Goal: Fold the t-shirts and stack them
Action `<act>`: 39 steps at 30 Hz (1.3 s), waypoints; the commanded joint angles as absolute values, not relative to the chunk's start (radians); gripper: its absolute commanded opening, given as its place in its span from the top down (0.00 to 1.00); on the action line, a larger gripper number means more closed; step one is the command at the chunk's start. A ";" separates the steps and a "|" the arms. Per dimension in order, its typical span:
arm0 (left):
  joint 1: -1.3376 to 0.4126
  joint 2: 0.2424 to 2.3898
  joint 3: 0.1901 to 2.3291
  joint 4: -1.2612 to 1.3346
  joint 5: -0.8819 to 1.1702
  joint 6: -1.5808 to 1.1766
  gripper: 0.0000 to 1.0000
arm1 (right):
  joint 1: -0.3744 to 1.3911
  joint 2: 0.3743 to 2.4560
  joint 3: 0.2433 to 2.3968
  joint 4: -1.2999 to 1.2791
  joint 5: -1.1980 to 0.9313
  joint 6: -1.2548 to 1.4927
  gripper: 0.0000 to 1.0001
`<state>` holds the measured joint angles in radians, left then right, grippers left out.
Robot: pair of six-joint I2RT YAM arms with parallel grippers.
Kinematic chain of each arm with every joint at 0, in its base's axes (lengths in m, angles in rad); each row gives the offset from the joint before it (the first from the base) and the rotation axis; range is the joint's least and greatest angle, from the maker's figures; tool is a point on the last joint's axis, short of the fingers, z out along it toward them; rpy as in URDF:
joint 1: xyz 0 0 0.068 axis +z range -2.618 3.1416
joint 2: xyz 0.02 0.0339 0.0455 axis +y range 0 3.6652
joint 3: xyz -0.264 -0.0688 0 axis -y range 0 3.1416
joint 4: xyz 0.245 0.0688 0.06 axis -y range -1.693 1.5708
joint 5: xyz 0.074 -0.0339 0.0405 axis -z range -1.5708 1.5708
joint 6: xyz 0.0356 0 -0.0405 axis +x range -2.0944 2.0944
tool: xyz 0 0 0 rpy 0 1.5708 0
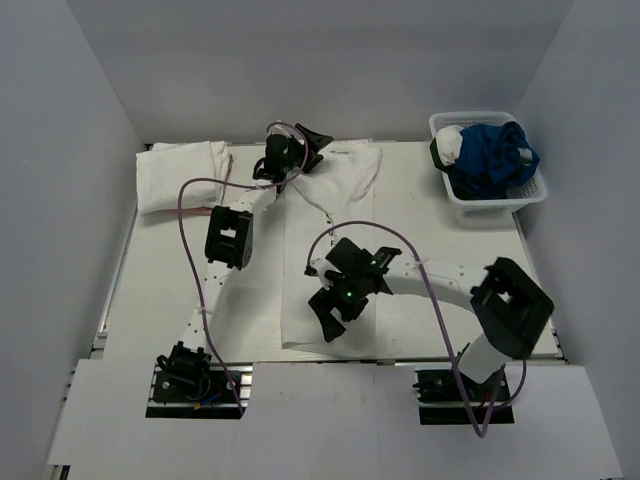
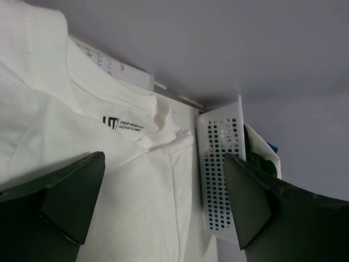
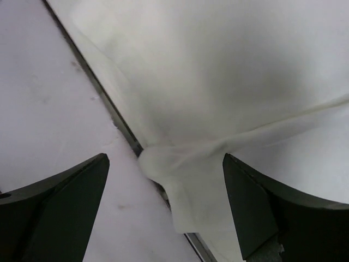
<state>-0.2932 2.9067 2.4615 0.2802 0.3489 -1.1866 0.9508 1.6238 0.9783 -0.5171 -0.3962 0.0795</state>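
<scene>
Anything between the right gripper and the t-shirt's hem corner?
Nothing visible. The right gripper is open directly over the bunched hem corner of the spread t-shirt; only bare cloth, the dark table edge and the pale surface beyond it show between its fingers.

A white lattice basket (image 1: 497, 206) sits at the upper right of the top view, on the far right corner of the white surface (image 1: 440, 235). It is heaped with blue cloth (image 1: 495, 160), some green cloth (image 1: 437, 152) and a white bundle (image 1: 452, 142). In the left wrist view its perforated side stands at centre right, under a plain grey wall (image 2: 245, 43).
</scene>
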 commanded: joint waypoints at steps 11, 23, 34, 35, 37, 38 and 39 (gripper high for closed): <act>-0.272 2.229 2.263 -0.207 0.393 -0.819 0.00 | 0.957 1.059 0.793 -0.331 -0.219 0.205 0.10; -0.393 1.346 0.926 -0.549 0.353 -0.762 0.00 | 0.963 0.986 0.603 -0.549 -0.204 0.357 0.10; -0.575 1.120 0.511 -0.612 0.437 -0.953 0.13 | 0.962 1.090 0.568 -0.511 -0.210 0.459 0.17; -0.590 1.133 0.499 -0.598 0.437 -0.953 0.17 | 0.963 1.118 0.569 -0.506 -0.209 0.462 0.21; -0.610 1.181 0.499 -0.589 0.437 -0.953 0.23 | 0.962 1.146 0.577 -0.505 -0.206 0.471 0.31; -0.620 1.195 0.499 -0.589 0.424 -0.953 0.26 | 0.962 1.164 0.577 -0.505 -0.206 0.472 0.33; -0.635 1.209 0.499 -0.589 0.410 -0.953 0.27 | 0.962 1.176 0.586 -0.514 -0.204 0.469 0.33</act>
<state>-0.6052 1.1809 0.5037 -0.6075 0.4309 -0.9379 0.9577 1.1507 0.5560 -0.5209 -0.2104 0.4496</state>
